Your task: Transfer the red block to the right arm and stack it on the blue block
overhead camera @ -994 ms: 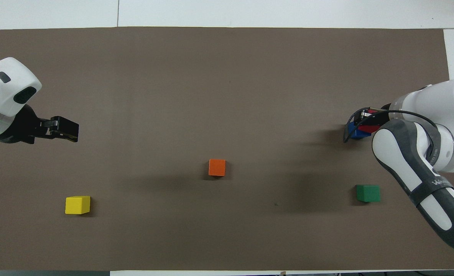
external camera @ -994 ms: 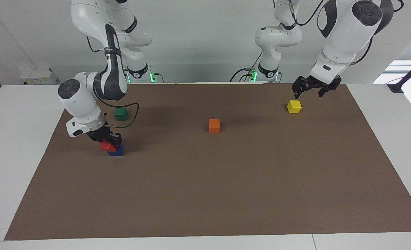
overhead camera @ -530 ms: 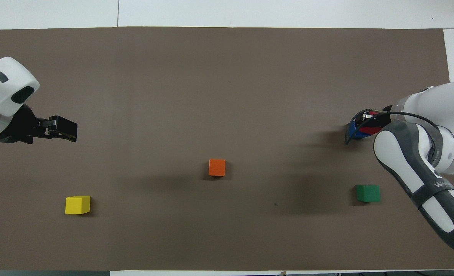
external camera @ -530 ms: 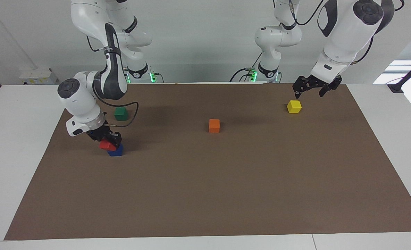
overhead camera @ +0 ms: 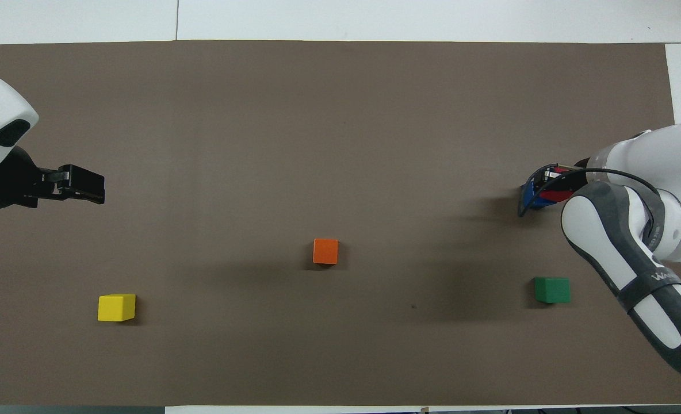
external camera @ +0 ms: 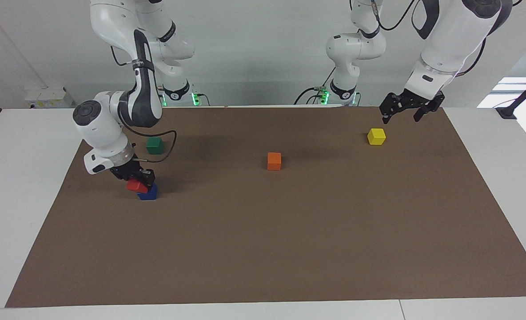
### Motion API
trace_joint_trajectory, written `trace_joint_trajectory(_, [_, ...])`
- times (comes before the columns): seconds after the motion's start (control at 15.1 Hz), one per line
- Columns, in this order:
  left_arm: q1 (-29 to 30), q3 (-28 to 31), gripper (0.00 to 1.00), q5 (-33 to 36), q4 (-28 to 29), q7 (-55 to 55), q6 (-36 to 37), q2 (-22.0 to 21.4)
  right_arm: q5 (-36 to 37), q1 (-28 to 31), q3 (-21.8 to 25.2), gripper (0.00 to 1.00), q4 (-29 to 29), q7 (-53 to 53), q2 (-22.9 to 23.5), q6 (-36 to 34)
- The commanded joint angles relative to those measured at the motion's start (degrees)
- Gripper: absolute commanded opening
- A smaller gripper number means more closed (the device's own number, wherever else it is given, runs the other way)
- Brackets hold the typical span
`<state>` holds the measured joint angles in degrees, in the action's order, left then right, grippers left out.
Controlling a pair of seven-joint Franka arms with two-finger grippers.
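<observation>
Red against blue is what sits under my right gripper [external camera: 139, 179]: the small matte red cube [external camera: 134, 186] is pinched between my right fingertips and tipped at a slant, its lower edge down on the small deep blue cube [external camera: 149, 192], which rests on the brown paper mat [external camera: 289, 231] toward the right arm's end of the table. I hold the red one low and over the blue one because that is where it has to end up; as I judge it, the handover is done and only the seating and release remain. The tilt worries me: if I let go like this, the red cube may slide off, so I would level it and centre it first. From above, my own forearm hides much of the pair, and only slivers of red cube and blue cube show.

My left gripper [external camera: 412, 109] hangs in the air with fingers spread and nothing in them, above the mat's edge near the small yellow cube [external camera: 376, 136], waiting clear of the work.

The small orange cube [external camera: 274, 161] sits mid-mat, and the small dark green cube [external camera: 154, 145] lies nearer the robots than the blue one.
</observation>
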<state>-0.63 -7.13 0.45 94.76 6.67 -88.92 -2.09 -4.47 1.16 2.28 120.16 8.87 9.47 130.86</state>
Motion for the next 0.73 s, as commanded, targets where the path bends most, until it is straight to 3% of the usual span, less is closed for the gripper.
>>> trace_joint_trajectory(0.0, [2.3,0.1,1.0,-1.1,0.1,-1.0,-0.3,0.4,1.5,0.4,-0.5,0.0,1.6,-0.6,-1.5,1.1])
trace_joint_trajectory(0.66, [2.6,0.1,1.0,-1.4,0.4,-0.5,-0.2,0.1,1.5,0.2,-0.5,0.0,1.6,-0.6,-0.9,1.9])
